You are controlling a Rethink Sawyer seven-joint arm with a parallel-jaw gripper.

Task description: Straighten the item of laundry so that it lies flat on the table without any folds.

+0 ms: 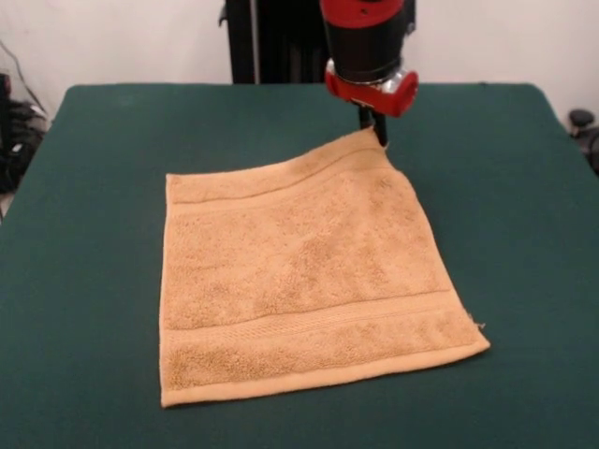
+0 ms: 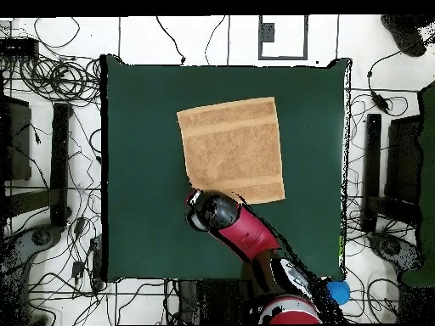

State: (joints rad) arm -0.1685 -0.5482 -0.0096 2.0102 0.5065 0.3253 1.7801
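The item of laundry (image 1: 299, 271) is a tan-orange towel spread almost flat on the green table (image 1: 94, 187), with a woven band near its front and far edges. Its far right corner peaks slightly upward. My gripper (image 1: 377, 133) comes down on that corner, its dark fingers close together and shut on the corner's tip. In the overhead view the towel (image 2: 231, 148) lies in the table's (image 2: 144, 127) upper middle, and the gripper (image 2: 194, 200) sits at its lower left corner, mostly hidden under the red and black wrist.
Bare green cloth surrounds the towel on all sides. Cables and stands (image 2: 59, 144) lie on the floor beyond the table edges. A blue object (image 2: 339, 293) sits off the table's lower right corner.
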